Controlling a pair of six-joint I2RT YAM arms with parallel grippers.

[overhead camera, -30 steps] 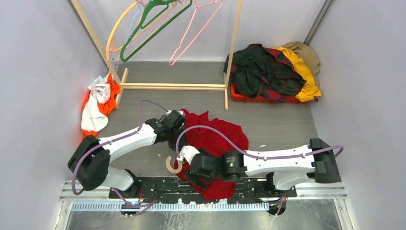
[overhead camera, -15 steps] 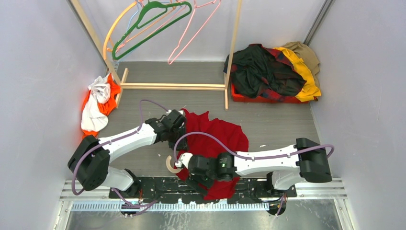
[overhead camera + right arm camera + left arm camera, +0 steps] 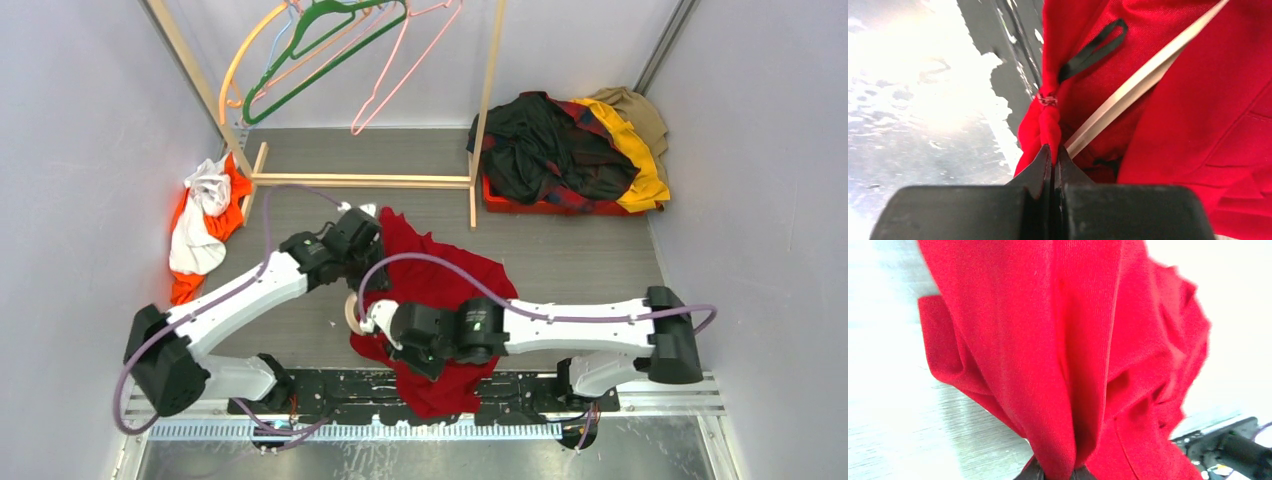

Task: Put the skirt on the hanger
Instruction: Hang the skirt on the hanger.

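**Gripping the skirt at two points**

Reaching with the left arm diagonally from the near-left base toward the middle of the grey tabletop (image 3: 600, 260), wrist tipped down. Pinching with the left end effector (image 3: 1055, 474) the far end of the bright-red pleated fabric skirt (image 3: 405, 245), folds spilling out from between the closed fingertips.

Stretching the right arm low along the near edge, from right to left. Clamping the right end effector (image 3: 1053, 150) tight on a rolled red edge of the skirt, just below a black ribbon loop (image 3: 1093, 47). Crossing the red cloth beside those fingertips, the thin cream hanger (image 3: 1143, 78); from above, its curved hook showing at the skirt's left edge, between the two end effectors. Spread between the arms, near part draped over the tabletop's front.

Heaped in a red tray (image 3: 510, 207) at the far right: a dark plaid shirt (image 3: 550, 150), a yellow garment (image 3: 640, 160), a tan garment (image 3: 630, 105).
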